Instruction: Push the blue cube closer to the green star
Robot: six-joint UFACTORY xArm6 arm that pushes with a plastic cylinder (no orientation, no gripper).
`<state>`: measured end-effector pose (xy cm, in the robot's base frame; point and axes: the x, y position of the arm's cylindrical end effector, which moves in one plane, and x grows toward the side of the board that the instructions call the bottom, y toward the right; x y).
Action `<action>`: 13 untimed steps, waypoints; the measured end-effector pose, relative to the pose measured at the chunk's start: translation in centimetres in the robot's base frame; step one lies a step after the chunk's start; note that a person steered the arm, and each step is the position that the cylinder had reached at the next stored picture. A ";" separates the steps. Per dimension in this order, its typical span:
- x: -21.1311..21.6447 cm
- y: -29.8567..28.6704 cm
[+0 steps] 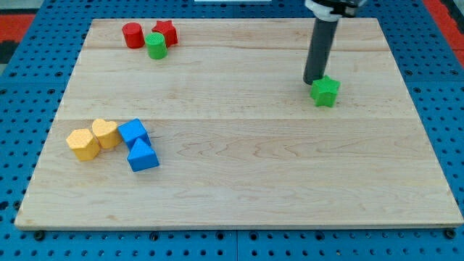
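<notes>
Bystander blocks on the pale wooden board [239, 181]

At ten o'clock, a red cylinder [133, 35], green cylinder [156, 46] and red star-like block [166, 31] cluster; at eight o'clock, two yellow blocks [84, 143] [106, 133] sit touching, with a blue triangular block [142, 155] nearby.

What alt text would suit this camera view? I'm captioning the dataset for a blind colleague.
My tip sits just left of the green star, far from the blue cube at the wooden board's lower left, beside a blue wedge-like block and two yellow blocks. A red cylinder, green cylinder and red star-like block cluster top left.
</notes>
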<state>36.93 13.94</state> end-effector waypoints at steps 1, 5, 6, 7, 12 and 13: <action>1.6 -6.0; 8.3 -41.9; 13.0 -42.0; 12.5 -34.5; 5.8 -20.5; 8.0 -14.9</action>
<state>44.88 -0.92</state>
